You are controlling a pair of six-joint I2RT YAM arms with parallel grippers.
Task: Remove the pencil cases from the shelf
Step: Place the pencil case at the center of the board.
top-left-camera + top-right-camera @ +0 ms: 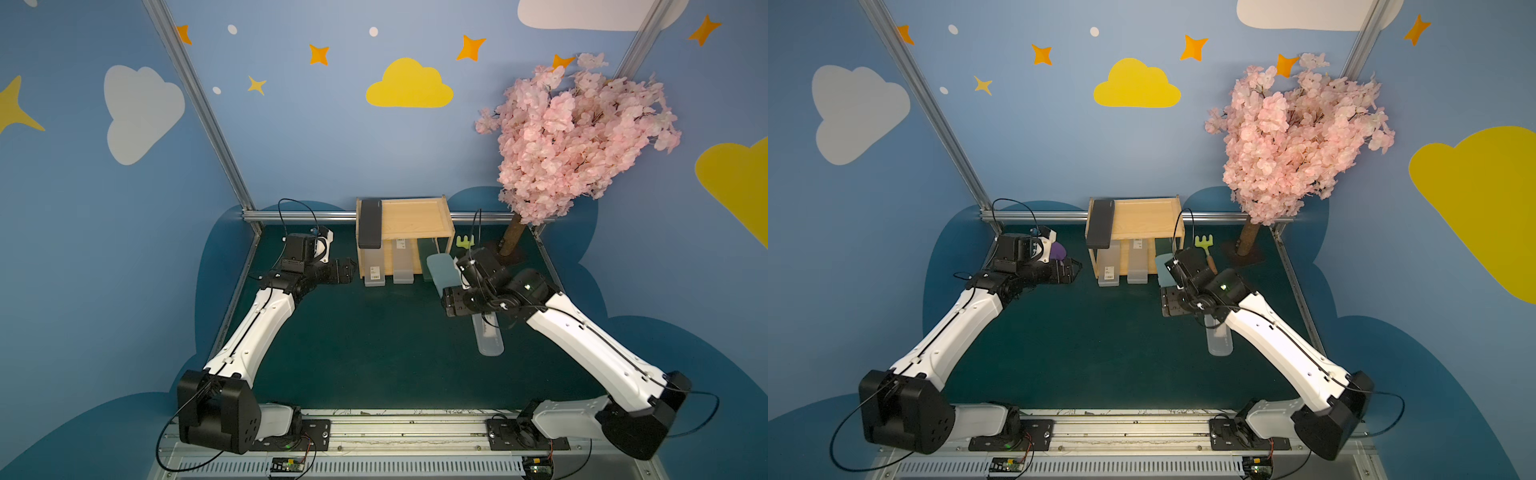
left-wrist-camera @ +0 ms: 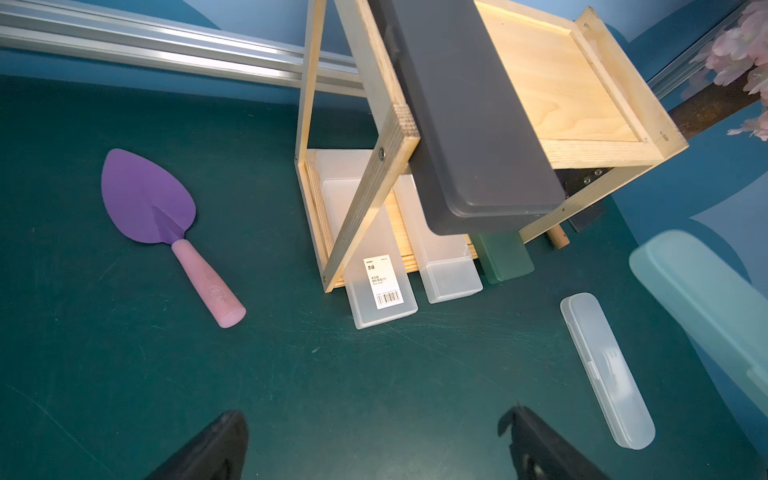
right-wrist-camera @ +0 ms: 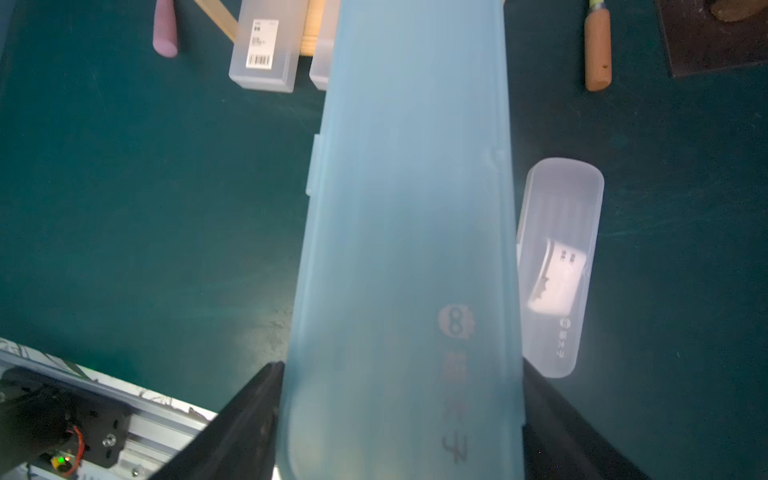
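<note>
Right pincer [image 3: 399, 415] holds the blue case [image 3: 415, 187] by one end. It looks light, hard and slippery; its middle seems safer. Left pincer [image 2: 374, 415] is wide open.

Premises: a robotics test cell in a laboratory, dressed as a nursery-style set.

Evidence: a left arm [image 1: 257, 324] and a right arm [image 1: 582, 332] are bolted to an aluminium rail [image 1: 407, 432] at the front of the bench [image 1: 374, 353]. Bare circuit boards [image 1: 286, 464] and loose cabling sit below the rail. Aluminium posts [image 1: 199, 108] frame blue wall panels [image 1: 316, 145] printed with clouds and stars.

Props on the green-matted bench: an artificial blossom tree [image 1: 577, 137], a small wooden shelf [image 1: 419, 220], a purple toy trowel [image 2: 149, 195].
</note>
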